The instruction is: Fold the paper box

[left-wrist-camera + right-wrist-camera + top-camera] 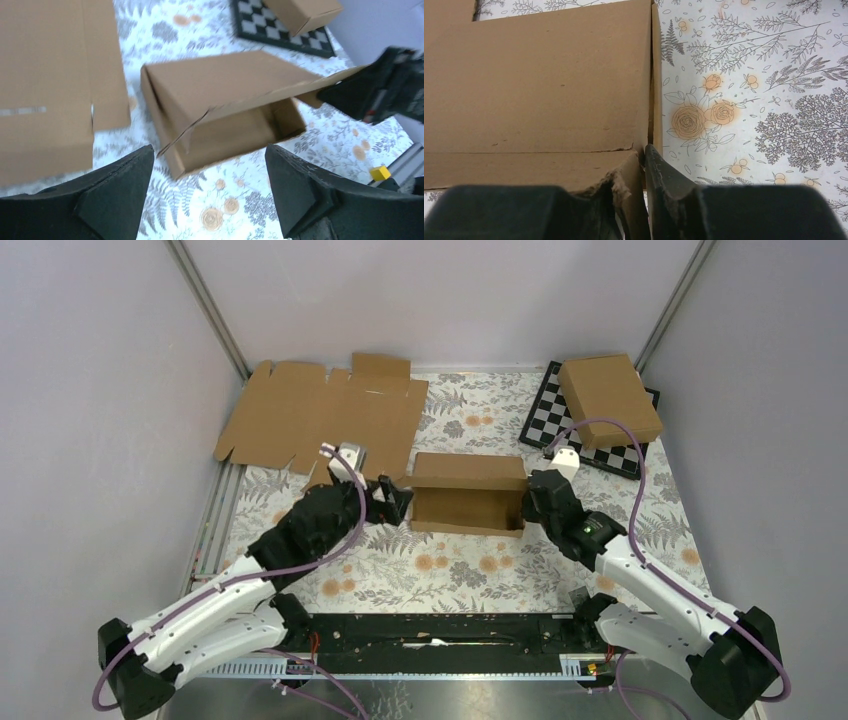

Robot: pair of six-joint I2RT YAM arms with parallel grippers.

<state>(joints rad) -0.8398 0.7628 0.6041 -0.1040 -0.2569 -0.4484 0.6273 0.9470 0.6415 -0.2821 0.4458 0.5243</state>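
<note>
1. The paper box (468,472) lies in the middle of the flowered table cover (450,575), between the two grippers, with its long side running left to right.
2. It is a shallow tray with the walls standing. Its lid panel is hinged along the far wall and slants up over the opening, which faces the arms.
3. In the left wrist view the inside of the box (220,85) shows only its own brown floor and walls. One fold near the front left corner looks creased and torn.
4. The left gripper (400,502) sits just beside the box's left end. Its fingers (120,185) stand wide apart and hold nothing.
5. The right gripper (528,502) is at the box's right end. In its own camera the fingers (664,185) are close together, with the ragged edge of the box's end panel (534,85) pinched between them.
6. A wide flat cardboard sheet (320,415) lies at the far left, close beside the box.
7. A chessboard (545,420) lies at the far right with a second box (610,398) resting on it. That box is shut, so its contents are hidden.
</note>
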